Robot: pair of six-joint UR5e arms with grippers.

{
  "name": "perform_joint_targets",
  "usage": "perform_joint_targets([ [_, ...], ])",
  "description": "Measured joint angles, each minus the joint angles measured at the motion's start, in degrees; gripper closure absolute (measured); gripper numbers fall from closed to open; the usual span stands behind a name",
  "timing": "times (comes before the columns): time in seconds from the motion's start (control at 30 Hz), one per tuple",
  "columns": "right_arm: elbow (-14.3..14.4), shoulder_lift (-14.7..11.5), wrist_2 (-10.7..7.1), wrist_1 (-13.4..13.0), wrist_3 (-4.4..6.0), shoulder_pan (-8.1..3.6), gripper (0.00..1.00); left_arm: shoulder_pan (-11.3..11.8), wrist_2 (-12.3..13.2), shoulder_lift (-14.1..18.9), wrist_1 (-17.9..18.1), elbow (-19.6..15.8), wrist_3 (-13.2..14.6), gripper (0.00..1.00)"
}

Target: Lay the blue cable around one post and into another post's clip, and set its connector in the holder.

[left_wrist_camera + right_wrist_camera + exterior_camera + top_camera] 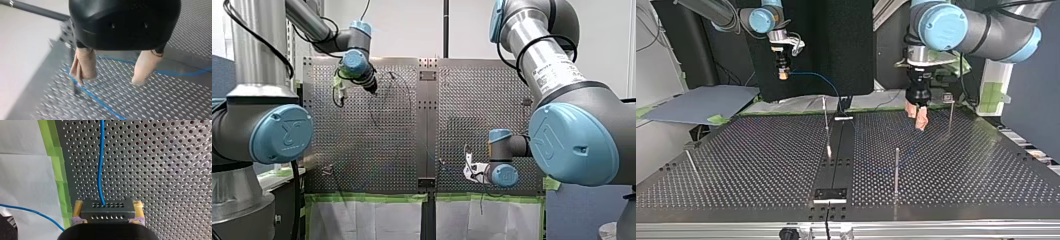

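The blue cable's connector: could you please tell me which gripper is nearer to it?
Right. My right gripper holds the connector between its jaws. My left gripper hangs apart from it over the table, jaws open, with the blue cable running under them.

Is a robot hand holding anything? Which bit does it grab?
My right gripper pinches the connector by its two sides; the blue cable runs out ahead. My left gripper is open, holding nothing.

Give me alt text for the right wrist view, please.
My right gripper clamps a dark connector between yellow pads; its blue cable runs ahead over the perforated table, whose edge carries green tape.
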Motion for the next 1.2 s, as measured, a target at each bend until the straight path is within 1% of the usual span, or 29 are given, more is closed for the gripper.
perform_joint_targets([
  [0.13,0.00,0.00,-0.02,0.00,0.12,-0.04,1.00,0.07,0.48,2.14,-2.13,2.11,1.33,0.00],
  [0.2,-0.01,0.00,-0.04,0.04,0.17,-0.06,1.00,0.13,-0.04,3.42,-3.42,3.39,2.02,0.00],
  [0.33,-0.01,0.00,-0.20,0.12,0.23,-0.07,1.00,0.22,-0.75,5.92,-5.91,5.88,2.45,0.00],
  [0.5,0.00,0.00,-1.25,0.51,0.32,-0.07,1.00,0.26,-0.82,8.84,-8.98,8.94,3.30,0.00],
  [0.6,0.00,0.00,-1.68,1.00,0.33,-0.07,1.00,0.26,-0.70,9.33,-10.60,10.56,3.75,0.00],
  [0.73,0.01,0.00,-1.84,1.47,0.34,-0.08,1.00,0.27,-0.62,9.40,-12.60,12.28,3.72,0.00],
  [0.93,0.01,0.00,-1.88,1.74,0.34,-0.07,1.00,0.25,0.00,9.52,-15.76,13.32,3.36,0.00],
  [1.07,0.01,0.01,-1.87,1.87,0.30,-0.08,1.00,0.17,1.43,9.65,-17.83,13.38,2.01,0.00],
  [1.2,0.01,0.01,-1.87,1.82,0.32,-0.08,1.00,0.16,3.89,9.67,-19.77,13.36,0.60,0.00],
])
